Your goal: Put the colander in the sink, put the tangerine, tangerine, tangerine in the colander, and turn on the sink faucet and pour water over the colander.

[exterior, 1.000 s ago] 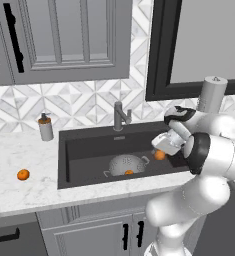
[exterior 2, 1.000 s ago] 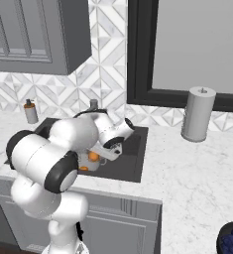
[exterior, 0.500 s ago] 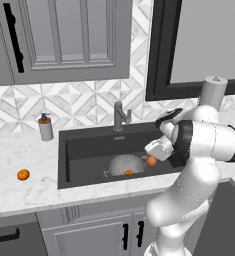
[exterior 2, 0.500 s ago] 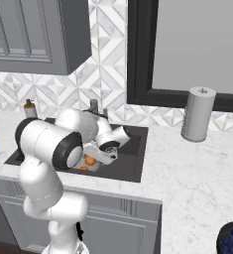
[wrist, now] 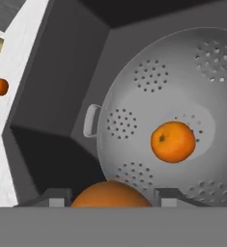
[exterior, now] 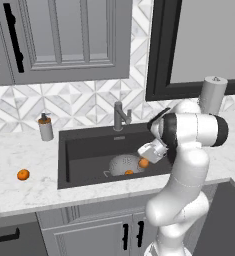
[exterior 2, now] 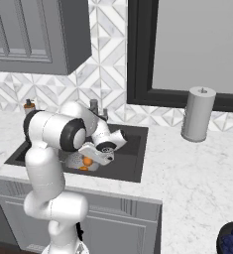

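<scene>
Loose small bright orange round tangerine: on the white marbled counter left of the basin, well apart from everything else; also seen in hand view. Easy to forget; third fruit not yet fetched.

Large rectangular dark charcoal sink: sunk in the counter, holding the bowl. Steep walls; a fruit dropped outside the bowl would roll on the floor toward a corner, awkward to reach.

Grey metal faucet with upright post: behind the basin, no stream visible, lever apparently untouched. Risk judged for later: spout may not sit over the bowl, so water could miss it.

Round silver-grey perforated metal colander: standing in the sink floor, loop handle toward the left in hand view. Curved wall; a drop near the rim could bounce out.

Tangerine in colander: resting on the bowl floor. A second fruit landing on it could knock either one up the side.

Two-finger gripper: low over the sink, above the bowl. Fingers partly open around a held tangerine, pinched between the tips. Round skin, small contact; slip possible before the release point.

Release: judged next. Held fruit appears near the bowl's near edge; opening too early might send it over the rim.
</scene>
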You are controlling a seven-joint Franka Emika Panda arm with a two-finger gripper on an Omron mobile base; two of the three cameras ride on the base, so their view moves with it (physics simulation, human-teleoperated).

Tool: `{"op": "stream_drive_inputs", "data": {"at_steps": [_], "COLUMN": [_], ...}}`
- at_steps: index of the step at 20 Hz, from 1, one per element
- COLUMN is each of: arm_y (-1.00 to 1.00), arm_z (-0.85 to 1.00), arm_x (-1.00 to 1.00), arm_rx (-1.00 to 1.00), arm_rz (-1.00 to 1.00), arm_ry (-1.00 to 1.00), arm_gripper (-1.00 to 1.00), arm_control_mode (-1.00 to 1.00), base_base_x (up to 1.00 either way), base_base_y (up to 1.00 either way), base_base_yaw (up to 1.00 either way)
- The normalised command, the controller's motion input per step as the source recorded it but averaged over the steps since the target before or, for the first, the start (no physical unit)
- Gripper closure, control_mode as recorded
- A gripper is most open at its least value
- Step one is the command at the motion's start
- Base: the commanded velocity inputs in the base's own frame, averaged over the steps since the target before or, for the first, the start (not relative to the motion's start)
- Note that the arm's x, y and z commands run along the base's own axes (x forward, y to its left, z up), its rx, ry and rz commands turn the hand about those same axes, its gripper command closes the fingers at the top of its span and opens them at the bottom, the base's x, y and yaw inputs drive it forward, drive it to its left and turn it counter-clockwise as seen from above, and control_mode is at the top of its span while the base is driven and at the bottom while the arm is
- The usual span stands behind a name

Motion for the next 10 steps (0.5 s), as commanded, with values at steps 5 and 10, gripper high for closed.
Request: {"op": "stream_drive_inputs", "data": {"at_steps": [5,10], "arm_y": [0.0,0.02], "arm_z": [-0.31,-0.27], "arm_x": [0.28,0.2], "arm_rx": [0.0,0.0], "arm_rz": [0.0,0.0], "arm_ry": [0.0,0.0], "arm_gripper": [1.0,-1.0], "arm_control_mode": [-1.0,-1.0], "base_base_x": [0.0,0.0], "base_base_y": [0.0,0.0], "base_base_yaw": [0.0,0.0]}}
